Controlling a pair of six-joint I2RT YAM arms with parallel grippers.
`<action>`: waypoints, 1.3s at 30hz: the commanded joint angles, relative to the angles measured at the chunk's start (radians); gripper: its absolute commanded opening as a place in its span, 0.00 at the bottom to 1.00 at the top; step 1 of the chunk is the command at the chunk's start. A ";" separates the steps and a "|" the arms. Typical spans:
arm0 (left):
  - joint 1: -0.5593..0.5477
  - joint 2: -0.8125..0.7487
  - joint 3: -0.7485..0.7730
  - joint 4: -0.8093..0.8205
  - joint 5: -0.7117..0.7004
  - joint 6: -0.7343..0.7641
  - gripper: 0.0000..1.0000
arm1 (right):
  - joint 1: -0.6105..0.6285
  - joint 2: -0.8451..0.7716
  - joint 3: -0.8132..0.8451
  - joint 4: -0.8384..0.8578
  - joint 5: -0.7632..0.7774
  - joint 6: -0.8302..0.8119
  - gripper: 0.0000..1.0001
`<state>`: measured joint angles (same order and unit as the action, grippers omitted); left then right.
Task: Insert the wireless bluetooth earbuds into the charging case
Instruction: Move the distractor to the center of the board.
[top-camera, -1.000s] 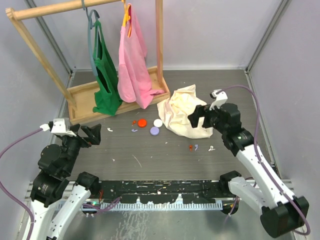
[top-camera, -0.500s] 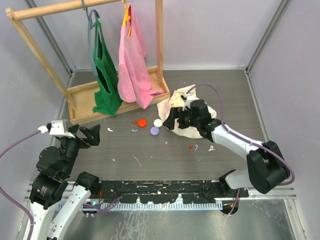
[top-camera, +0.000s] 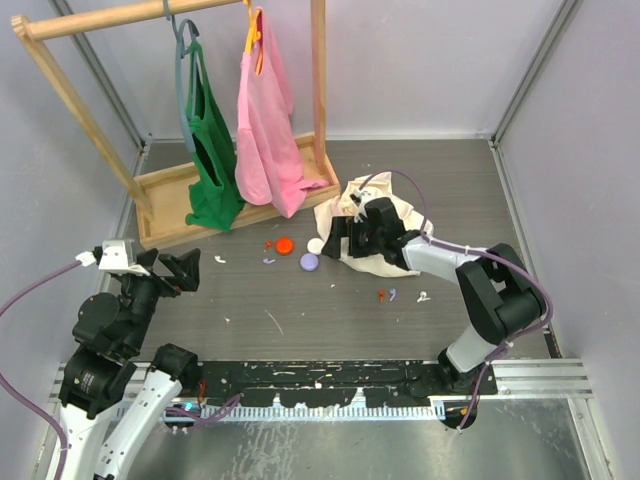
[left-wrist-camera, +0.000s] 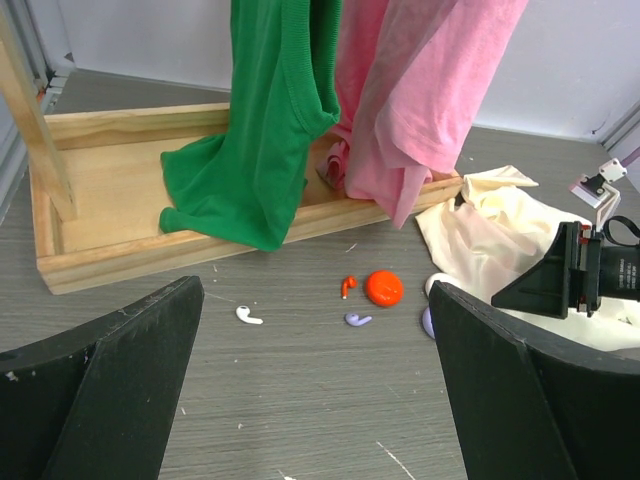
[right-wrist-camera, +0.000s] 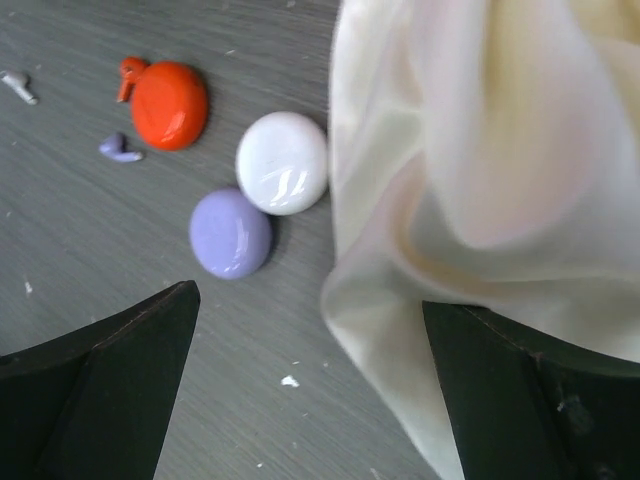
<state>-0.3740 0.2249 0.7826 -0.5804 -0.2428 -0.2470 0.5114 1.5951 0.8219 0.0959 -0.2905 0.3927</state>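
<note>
Near the middle of the bench, just off the left side of a crumpled cream cloth (right-wrist-camera: 480, 150), the right pincer (right-wrist-camera: 310, 400) hangs released, jaws spread wide and holding nothing, above three round cases: a red case (right-wrist-camera: 170, 104), a white case (right-wrist-camera: 282, 176) and a lilac case (right-wrist-camera: 231, 233). The white one touches the cloth's edge; the lilac one sits just beside the white.

The wireless bluetooth earbuds (left-wrist-camera: 358, 320) lie loose on the bench in two groups. A red earbud (right-wrist-camera: 127, 72) sits close beside the red case, a lilac earbud (right-wrist-camera: 120, 149) lies just beside that case, and a white earbud (right-wrist-camera: 17, 85) lies further toward the left edge. A second trio of earbuds (top-camera: 393, 295) sits nearer the near edge, apart from the cases. The left pincer (left-wrist-camera: 320, 400) is likewise released and empty, raised toward the near left corner, well apart from everything.

The likeliest slip is a fold of cloth caught along with the white case, since the two touch. All three cases look shut, so an earbud brought over now would probably have nowhere to go. The earbuds are tiny beside those broad fingers — a closing jaw could flick one away or nudge the red case off its spot. Matching colours wrongly is another risk.
</note>
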 joint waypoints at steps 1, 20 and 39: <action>-0.002 -0.001 0.006 0.038 -0.013 0.003 0.98 | -0.066 0.040 0.047 0.004 0.052 -0.019 1.00; -0.003 0.014 0.004 0.040 -0.007 0.004 0.98 | -0.428 0.246 0.169 -0.023 0.035 0.014 1.00; -0.002 0.027 0.000 0.048 0.016 0.006 0.98 | -0.611 0.265 0.401 -0.105 0.124 -0.001 1.00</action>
<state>-0.3740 0.2363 0.7815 -0.5804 -0.2390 -0.2470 -0.1017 1.9247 1.1797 0.0097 -0.1837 0.4164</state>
